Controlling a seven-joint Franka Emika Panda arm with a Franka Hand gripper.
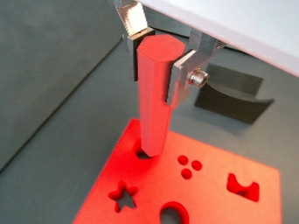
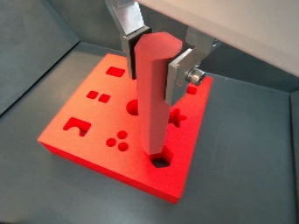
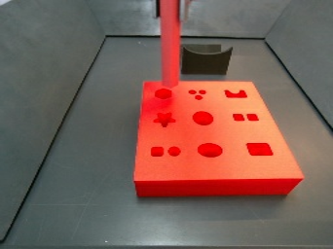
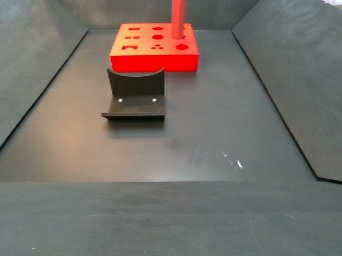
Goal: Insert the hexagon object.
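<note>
The hexagon object [image 1: 155,114] is a long bright red peg with a six-sided top, standing upright. My gripper [image 1: 158,61] is shut on its upper end, with silver fingers on both sides, as both wrist views show [image 2: 156,63]. The peg's lower end is just above a hole near a corner of the flat red block [image 2: 105,118], which has several shaped holes. The peg [image 2: 155,114] also shows in both side views [image 3: 169,49] [image 4: 177,18]; the gripper's fingertips show at the top edge of one and are out of frame in the other. The block shows in both side views too [image 3: 235,165] [image 4: 134,60].
The dark fixture [image 1: 233,96] stands on the floor just beside the block, seen in both side views [image 3: 204,58] [image 4: 134,95]. Dark sloping walls [image 3: 78,117] enclose the grey floor [image 4: 187,140].
</note>
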